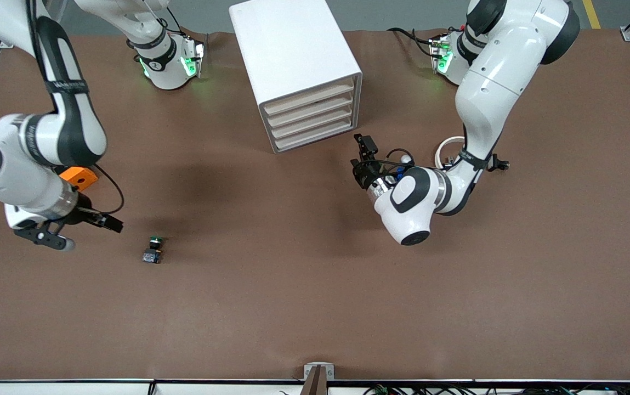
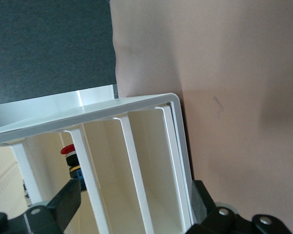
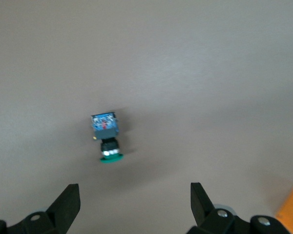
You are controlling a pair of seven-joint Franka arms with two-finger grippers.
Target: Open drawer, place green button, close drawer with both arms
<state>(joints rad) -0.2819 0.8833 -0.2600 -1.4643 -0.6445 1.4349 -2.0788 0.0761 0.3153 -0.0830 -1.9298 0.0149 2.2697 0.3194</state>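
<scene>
**Drawers shut, button on the mat**

Front view: white boxy cabinet [image 1: 294,63], four beige fronts flush, the drawer [image 1: 309,101] closed. Button [image 1: 153,250] lies on brown mat, toward right arm's end. Right gripper [image 1: 81,231] hovers beside it, jaws wide, orange block [image 1: 77,176] close by.

Left wrist view: left gripper [image 2: 132,204] wide, facing the cabinet's ribs.

Right wrist view: green cap, bluish base, between spread fingers [image 3: 68,202].

A brown table [image 1: 315,307] carries everything. A white cabinet [image 1: 293,60] stands on it near the robots' bases, its four drawer fronts turned toward the left arm's end. The button [image 1: 153,250] lies on its side on the bare surface, nearer the front camera, toward the right arm's end. An orange block [image 1: 80,176] sits close by, partly hidden under the right arm.
</scene>
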